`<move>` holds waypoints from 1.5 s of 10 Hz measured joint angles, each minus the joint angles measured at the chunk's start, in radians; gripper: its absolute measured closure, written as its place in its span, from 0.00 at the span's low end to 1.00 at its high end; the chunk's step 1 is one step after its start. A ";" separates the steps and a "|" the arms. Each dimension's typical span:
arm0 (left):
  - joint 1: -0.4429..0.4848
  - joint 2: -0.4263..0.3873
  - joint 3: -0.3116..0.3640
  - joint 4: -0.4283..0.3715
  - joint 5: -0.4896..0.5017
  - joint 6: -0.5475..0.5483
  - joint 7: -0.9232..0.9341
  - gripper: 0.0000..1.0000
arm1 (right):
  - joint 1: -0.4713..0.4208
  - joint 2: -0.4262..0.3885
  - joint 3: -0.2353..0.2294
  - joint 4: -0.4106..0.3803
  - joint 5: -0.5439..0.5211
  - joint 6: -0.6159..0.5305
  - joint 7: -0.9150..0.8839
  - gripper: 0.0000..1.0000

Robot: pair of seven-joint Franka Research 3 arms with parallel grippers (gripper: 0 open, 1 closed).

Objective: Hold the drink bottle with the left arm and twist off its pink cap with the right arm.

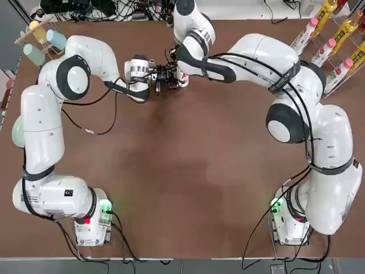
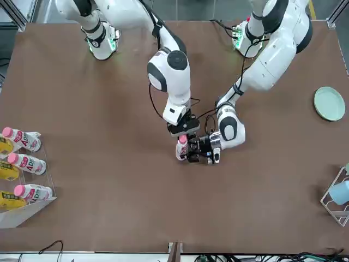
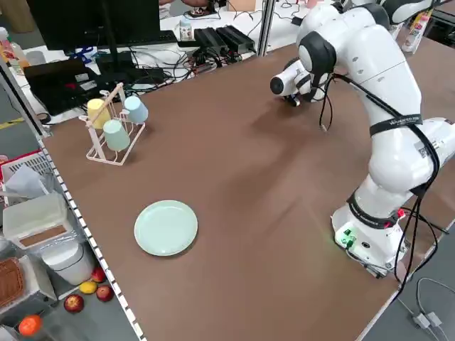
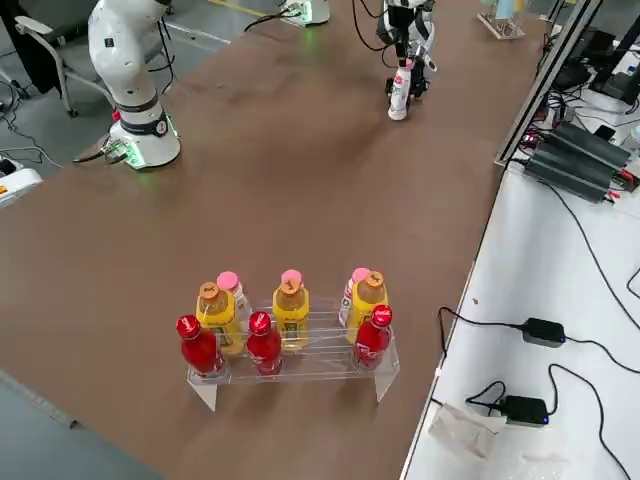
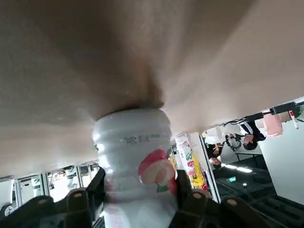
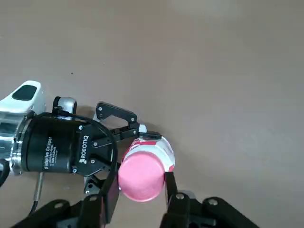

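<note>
Right wrist view: right end effector point(image 6: 140, 190) pinching pink cap point(image 6: 140, 176), left end effector point(image 6: 124, 137) clamping upright drink bottle point(image 6: 159, 148).

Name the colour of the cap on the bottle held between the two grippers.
Pink: the pink cap shows best in the right wrist view, atop the white drink bottle.

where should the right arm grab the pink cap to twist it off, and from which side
Grip the pink cap by its round side wall, coming straight down from above. The drink bottle stands upright on the table, so the cap faces up, and the left gripper already clamps the body from the side, leaving only the top free. The right gripper has its jaws on opposite sides of the cap.
</note>
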 joint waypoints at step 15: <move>-0.001 0.007 0.000 0.011 0.000 0.000 0.000 0.38 | -0.028 -0.021 -0.001 0.018 0.000 -0.052 -0.055 0.56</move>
